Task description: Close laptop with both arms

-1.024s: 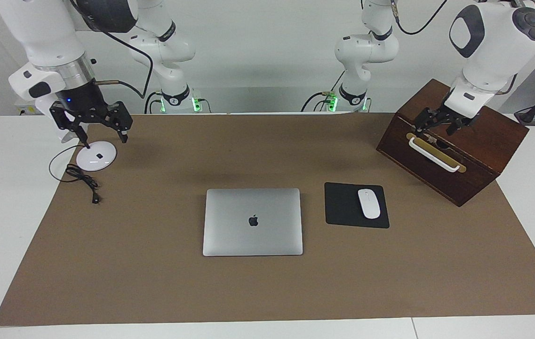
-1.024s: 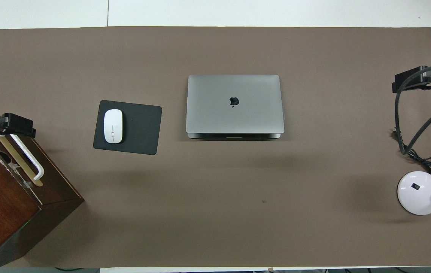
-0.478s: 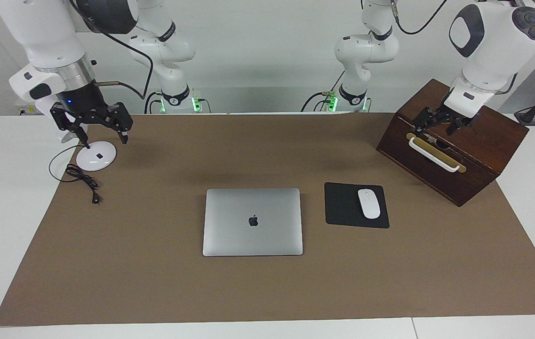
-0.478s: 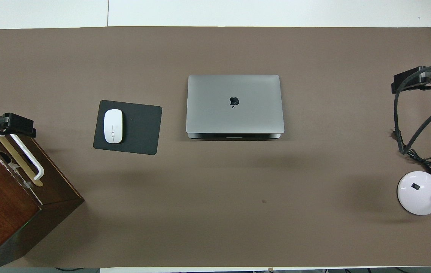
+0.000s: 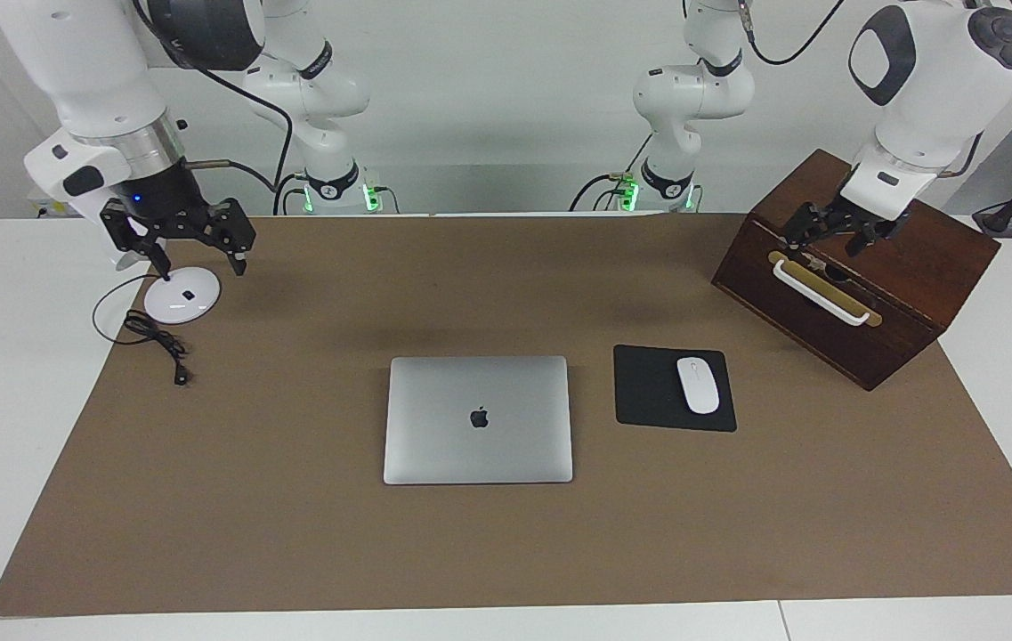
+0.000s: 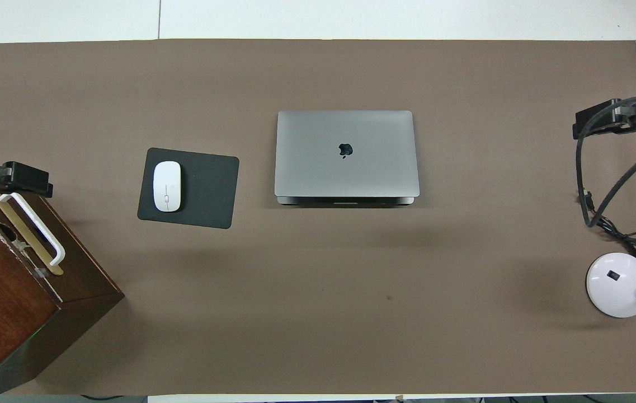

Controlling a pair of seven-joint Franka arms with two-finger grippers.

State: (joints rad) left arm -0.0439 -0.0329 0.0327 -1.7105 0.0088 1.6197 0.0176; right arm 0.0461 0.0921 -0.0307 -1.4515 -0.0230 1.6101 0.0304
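The silver-grey laptop (image 5: 478,418) lies in the middle of the brown mat with its lid down and the apple logo up. In the overhead view (image 6: 345,154) a thin dark gap and the base's edge show under the lid on the side nearer to the robots. My right gripper (image 5: 198,265) hangs open and empty well to the side of the white round lamp base (image 5: 182,295); it also shows in the overhead view (image 6: 603,120). My left gripper (image 5: 830,242) is open and empty over the wooden box's white handle (image 5: 821,293); it also shows in the overhead view (image 6: 15,179). Neither touches the laptop.
A black mouse pad (image 5: 648,392) with a white mouse (image 5: 698,385) lies beside the laptop, toward the left arm's end. The dark wooden box (image 5: 906,294) stands at that end. A black cable (image 5: 154,336) coils by the lamp base.
Both grippers have drifted slightly. The laptop, mouse and box have not moved.
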